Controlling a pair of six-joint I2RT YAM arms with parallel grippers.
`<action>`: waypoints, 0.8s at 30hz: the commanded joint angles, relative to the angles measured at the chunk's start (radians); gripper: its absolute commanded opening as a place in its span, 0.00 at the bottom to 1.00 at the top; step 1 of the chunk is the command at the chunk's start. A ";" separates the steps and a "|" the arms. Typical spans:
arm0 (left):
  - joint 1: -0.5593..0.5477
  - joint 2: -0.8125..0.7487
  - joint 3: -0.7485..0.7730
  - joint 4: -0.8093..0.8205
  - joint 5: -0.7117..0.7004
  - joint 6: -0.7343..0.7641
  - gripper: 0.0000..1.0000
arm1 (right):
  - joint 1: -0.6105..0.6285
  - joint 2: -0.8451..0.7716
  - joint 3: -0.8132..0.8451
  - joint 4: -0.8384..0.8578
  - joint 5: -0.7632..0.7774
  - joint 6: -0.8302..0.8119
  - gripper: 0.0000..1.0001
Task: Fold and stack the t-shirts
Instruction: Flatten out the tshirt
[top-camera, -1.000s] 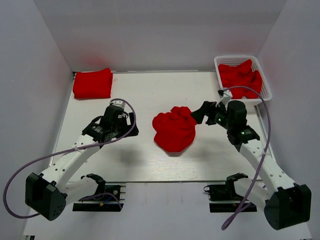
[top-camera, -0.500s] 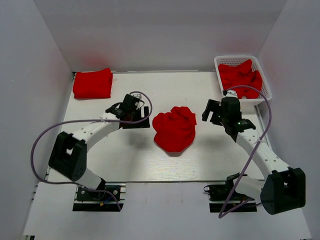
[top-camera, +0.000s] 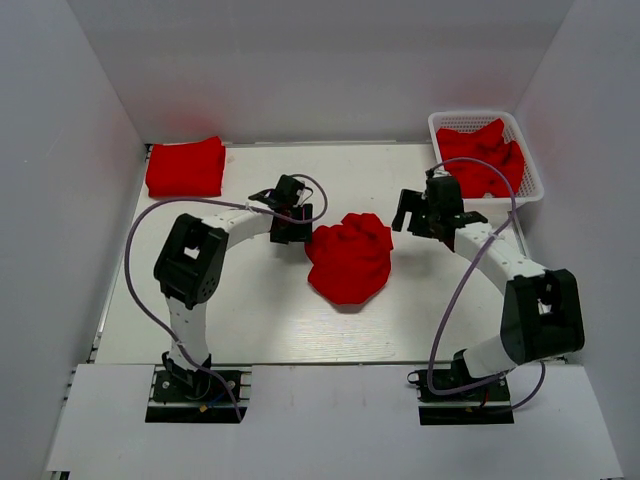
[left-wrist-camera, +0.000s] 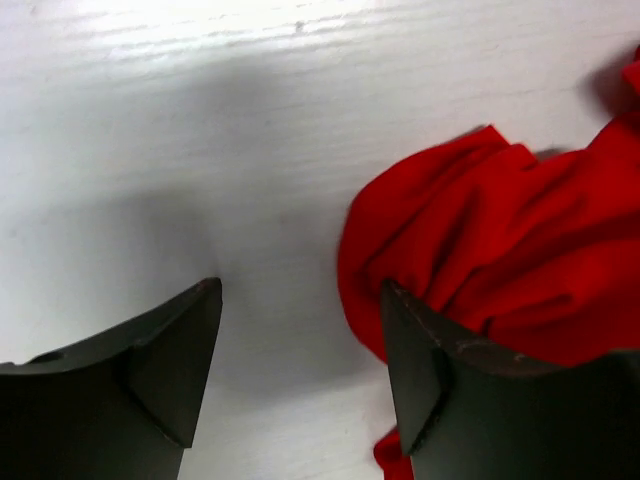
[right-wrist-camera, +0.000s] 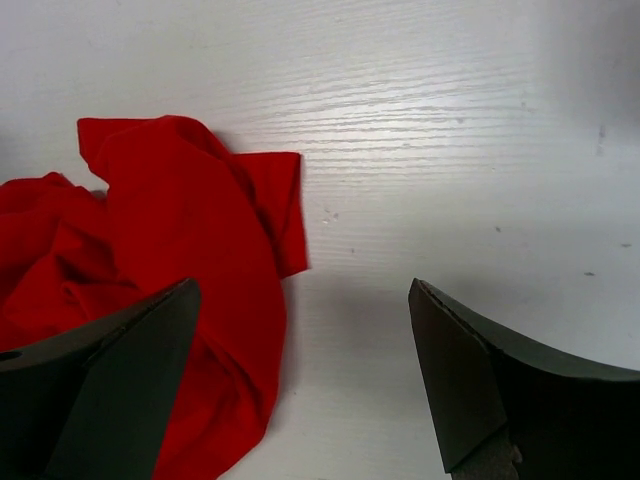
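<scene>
Left hand (left-wrist-camera: 300, 290) sits low over the white bench (top-camera: 250, 310) with its jaws parted and gripping nothing. One finger is at the left edge of the crumpled bright red thin-fabric t-shirt (top-camera: 348, 258) lying mid-bench. Right hand (right-wrist-camera: 302, 285), spread wide and empty, hovers at the shirt's right edge. A folded red t-shirt (top-camera: 185, 167) lies in the far left corner. More red t-shirts (top-camera: 485, 155) fill the white plastic lattice basket (top-camera: 475, 119) at far right.

I've got one bright red t-shirt (top-camera: 349, 256) crumpled in a loose, wrinkled heap in the middle of the tabletop (top-camera: 260, 320). A folded shirt (top-camera: 185, 167), same red, lies flat in the far-left corner. More red shirts (top-camera: 482, 155) sit bunched and unfolded inside the white basket (top-camera: 470, 116) at the far right.
</scene>
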 joint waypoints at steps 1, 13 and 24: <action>-0.006 0.048 0.011 0.038 0.059 0.026 0.73 | 0.001 0.035 0.028 0.099 -0.098 -0.023 0.90; -0.061 0.082 -0.066 0.184 0.173 0.067 0.33 | 0.004 0.285 0.099 0.128 -0.066 0.005 0.90; -0.084 0.031 -0.084 0.199 0.098 0.067 0.00 | 0.018 0.435 0.151 0.180 -0.299 0.000 0.75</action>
